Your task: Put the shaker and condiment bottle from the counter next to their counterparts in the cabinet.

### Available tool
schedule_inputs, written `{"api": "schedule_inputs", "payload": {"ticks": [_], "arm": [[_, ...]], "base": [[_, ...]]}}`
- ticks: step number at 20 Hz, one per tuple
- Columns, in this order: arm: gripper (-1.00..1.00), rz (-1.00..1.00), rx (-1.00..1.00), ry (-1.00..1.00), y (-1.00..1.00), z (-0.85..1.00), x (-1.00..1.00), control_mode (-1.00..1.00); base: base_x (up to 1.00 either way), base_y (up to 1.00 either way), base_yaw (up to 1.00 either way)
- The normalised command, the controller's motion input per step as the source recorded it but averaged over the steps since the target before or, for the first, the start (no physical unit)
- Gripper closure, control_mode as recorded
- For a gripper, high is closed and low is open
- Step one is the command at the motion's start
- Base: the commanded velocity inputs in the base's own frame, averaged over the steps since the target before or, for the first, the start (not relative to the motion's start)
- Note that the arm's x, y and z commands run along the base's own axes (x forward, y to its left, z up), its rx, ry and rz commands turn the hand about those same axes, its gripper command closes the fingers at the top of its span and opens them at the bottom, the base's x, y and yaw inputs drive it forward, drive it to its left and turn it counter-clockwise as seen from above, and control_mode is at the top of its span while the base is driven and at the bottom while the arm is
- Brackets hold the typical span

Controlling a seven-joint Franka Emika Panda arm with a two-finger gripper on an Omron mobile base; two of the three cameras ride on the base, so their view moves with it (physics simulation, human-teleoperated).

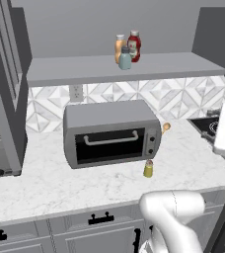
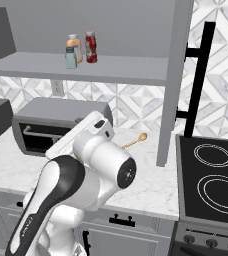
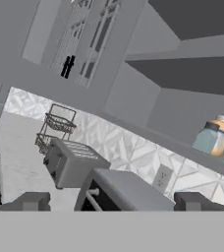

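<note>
Red bottle on the shelf, yellow shaker on the table, jaws wide and empty

The cabinet (image 1: 85, 69) is a plain matte grey open shelf with a flat back panel. On it three things stand close together: a tall orange bottle (image 1: 119, 47) with a white cap, a pale teal-grey shaker (image 1: 125, 58) with a dark cap just in front of it, and the tall red condiment bottle (image 1: 134, 45) with white cap and white label at about 3 o'clock of the orange one, touching or nearly so.

The table (image 1: 45, 183) is white with grey marble veins, above grey drawers with black handles. A boxy grey toaster oven (image 1: 112, 133) with a dark glass door and pale bar handle sits on it. The small yellow cylindrical shaker (image 1: 148, 169) with a grey cap stands upright at about 5 o'clock of the oven, near its front corner. A wooden spoon (image 2: 135, 140) lies by the tiled wall.

In the hand view the jaws (image 3: 112, 202) stand fully apart, gripping nothing; the orange bottle and teal shaker sit close together at about 2 o'clock of them, a sliver of red at the frame's edge beside them
</note>
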Motion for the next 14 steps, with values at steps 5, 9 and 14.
{"api": "schedule_inputs", "payload": {"ticks": [5, 9, 14], "arm": [[-1.0, -0.05, -0.05, -0.08, 0.0, -1.0, -0.61, -1.0], [-1.0, 0.0, 0.0, -0.01, 0.0, -1.0, -0.01, -1.0], [-1.0, 0.0, 0.0, 0.0, 0.0, -1.0, -0.01, -1.0]], "base": [[0.0, 0.0, 0.0], [0.0, 0.0, 0.0], [0.0, 0.0, 0.0]]}}
